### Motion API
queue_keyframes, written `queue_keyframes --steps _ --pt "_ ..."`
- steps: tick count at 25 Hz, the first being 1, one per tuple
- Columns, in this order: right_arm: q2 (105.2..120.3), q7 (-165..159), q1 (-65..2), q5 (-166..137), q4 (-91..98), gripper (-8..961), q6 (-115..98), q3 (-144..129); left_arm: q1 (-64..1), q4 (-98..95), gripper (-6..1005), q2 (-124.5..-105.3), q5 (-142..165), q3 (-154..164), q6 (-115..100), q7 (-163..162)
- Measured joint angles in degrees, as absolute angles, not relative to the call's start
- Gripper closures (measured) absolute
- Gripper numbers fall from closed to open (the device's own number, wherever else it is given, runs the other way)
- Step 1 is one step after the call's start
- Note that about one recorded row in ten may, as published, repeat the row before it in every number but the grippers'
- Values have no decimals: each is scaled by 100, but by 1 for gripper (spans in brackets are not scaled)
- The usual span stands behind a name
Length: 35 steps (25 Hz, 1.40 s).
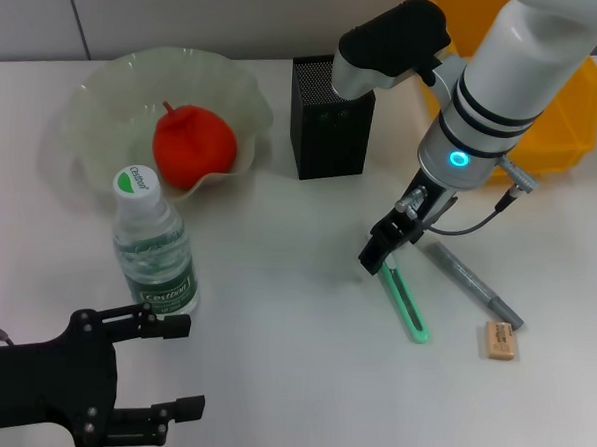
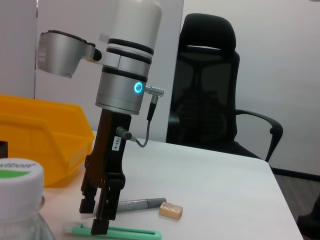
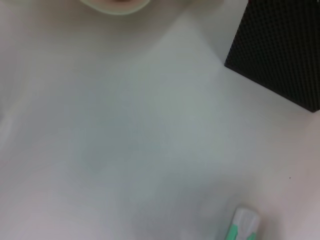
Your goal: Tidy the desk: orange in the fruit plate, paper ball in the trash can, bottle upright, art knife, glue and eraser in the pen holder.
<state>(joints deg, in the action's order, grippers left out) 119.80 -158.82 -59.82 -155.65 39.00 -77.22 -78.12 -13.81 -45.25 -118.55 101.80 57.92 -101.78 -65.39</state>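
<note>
My right gripper (image 1: 382,256) hangs with its fingers a little apart right over the far end of the green art knife (image 1: 406,304), which lies on the worktop (image 1: 291,363) pointing away from it toward me.

Desk (image 1: 290,383): smooth white top with a soft sheen.
Pen holder (image 1: 329,125): matt black mesh, finely perforated, seemingly metal.
Fruit plate (image 1: 94,113), left of the pen holder: pale translucent ware, glossy wavy rim.
Orange (image 1: 192,146): smooth, slightly shiny skin.
Bottle (image 1: 155,251): clear glossy plastic, matt white cap.
Art knife (image 1: 406,304): glossy green plastic under my right claw (image 1: 382,253).
Glue (image 1: 473,283): dull grey stick.
Eraser (image 1: 499,339): matt tan block.
My left claw (image 1: 161,367): matt black.
</note>
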Motion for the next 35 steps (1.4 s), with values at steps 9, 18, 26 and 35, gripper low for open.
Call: queue_keyframes --steps 9,18,26,35 --pt "11979 -15882 -5985 -15605 3866 455 -7704 -7822 -1398 -4527 213 -11857 10169 5802 -10177 -6539" --pt "11979 -15878 -6010 -15604 3721 626 -7620 -7822 -1442 -4512 213 -11861 10168 5801 -10177 -6544" --pt "11979 -15861 -6024 -15570 3651 619 -7527 -7822 -1459 -4500 213 -11866 10169 5800 -10178 -6540" --pt "11979 -15869 -6005 -15565 3577 589 -7441 -7822 -1459 -4482 213 -11865 10175 5800 -10169 -6539"
